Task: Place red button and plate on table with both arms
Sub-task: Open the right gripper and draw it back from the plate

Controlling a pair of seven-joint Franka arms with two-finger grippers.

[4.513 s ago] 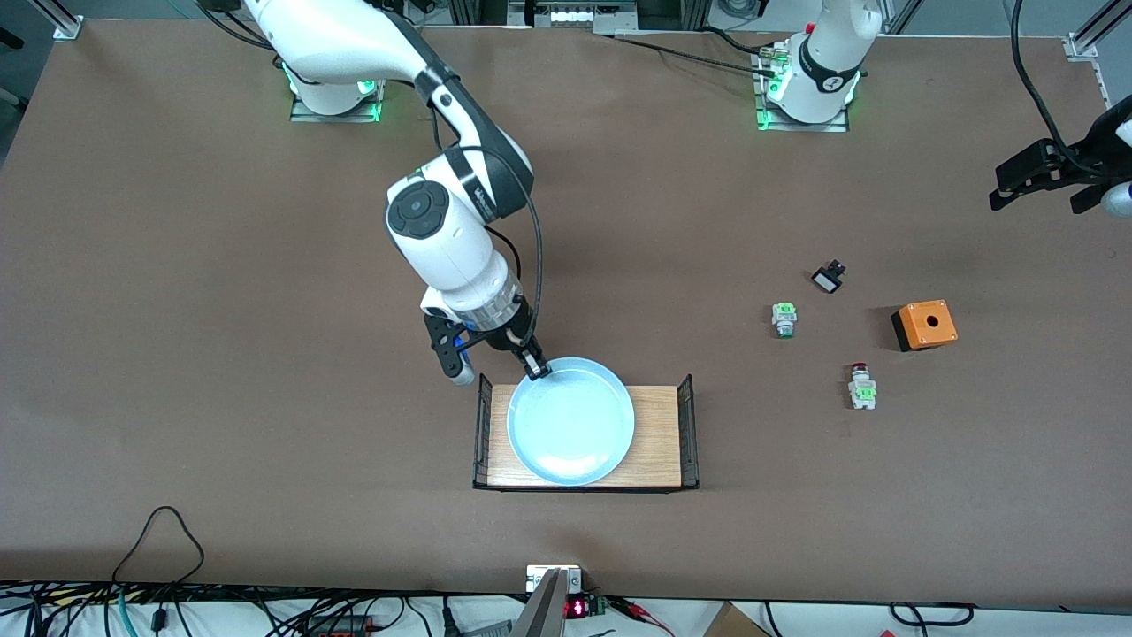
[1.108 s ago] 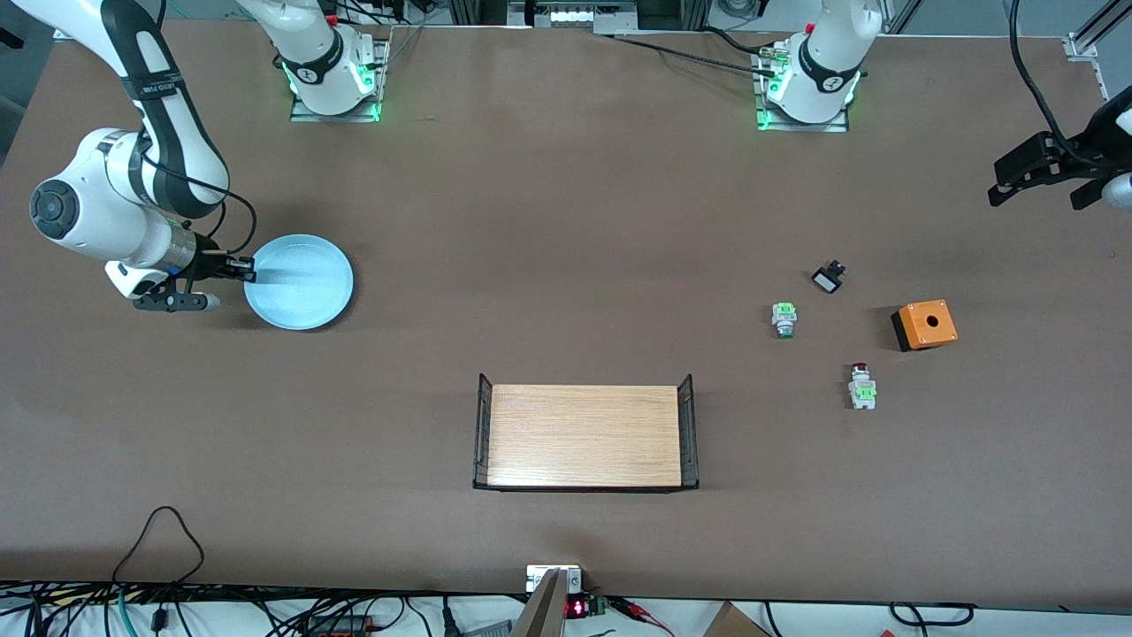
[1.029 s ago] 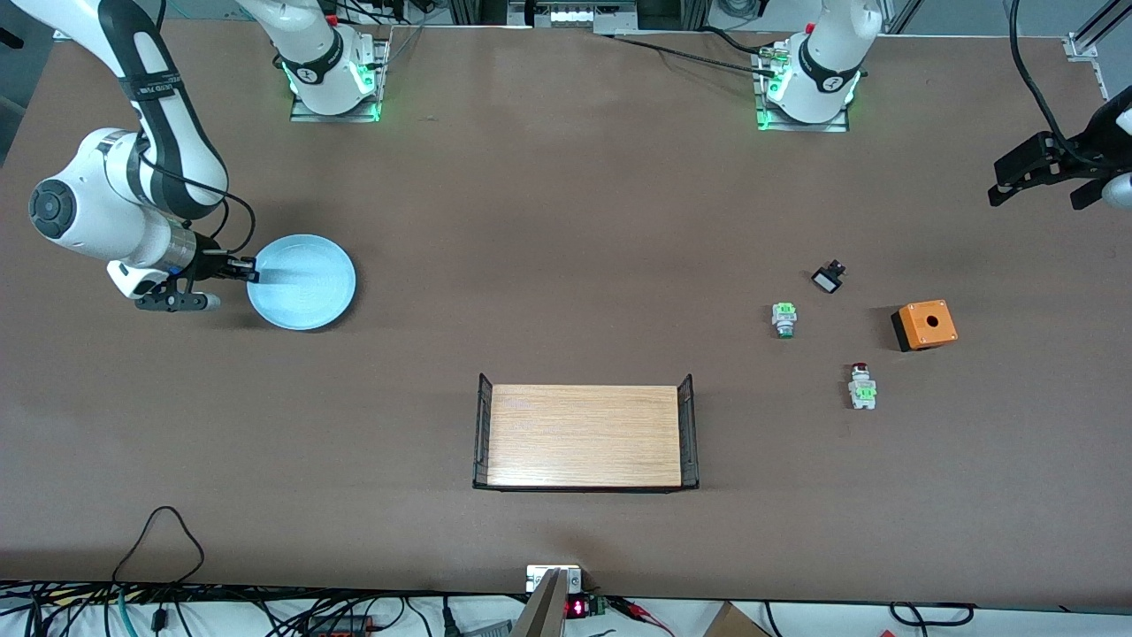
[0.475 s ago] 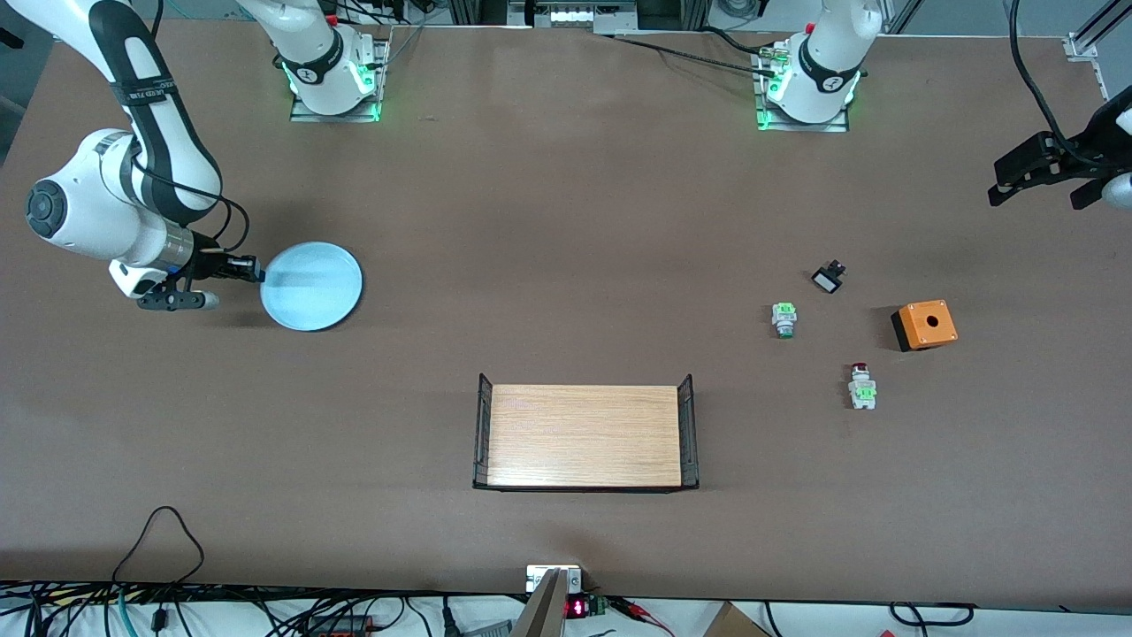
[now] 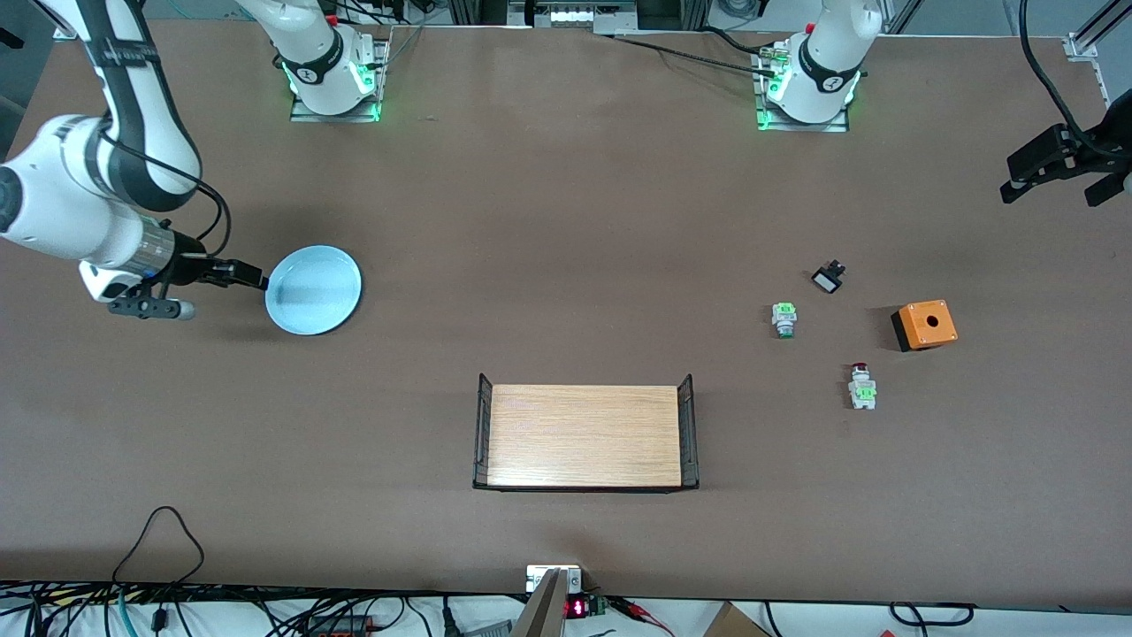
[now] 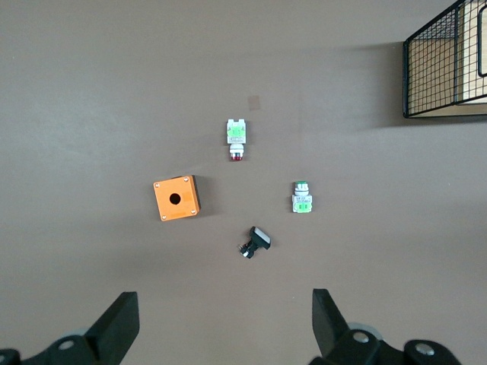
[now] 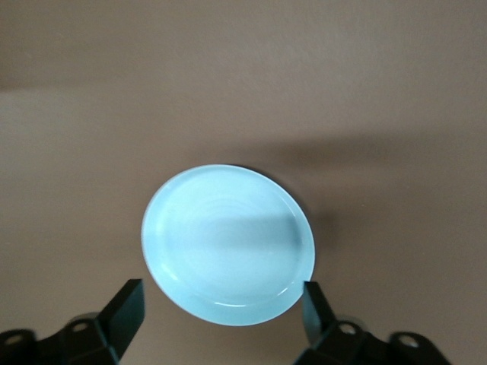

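Plate down, red button still to go

We see the plate [image 5: 313, 289] flat on the table [image 5: 566, 221] at the right arm's end, the right gripper [image 5: 251, 276] spread and empty just beside its rim; a careless retreat could clip it. Our left gripper [image 6: 221, 327] hangs wide, empty; its wrist view shows the red button's [image 6: 237, 140] red cap clearly, beside the orange box [image 6: 176, 198].

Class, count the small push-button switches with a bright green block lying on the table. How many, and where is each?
2. The red button lies nearest the front camera, beside the orange box. The capless switch lies farther from the camera, toward the wooden tray. None seem hidden.
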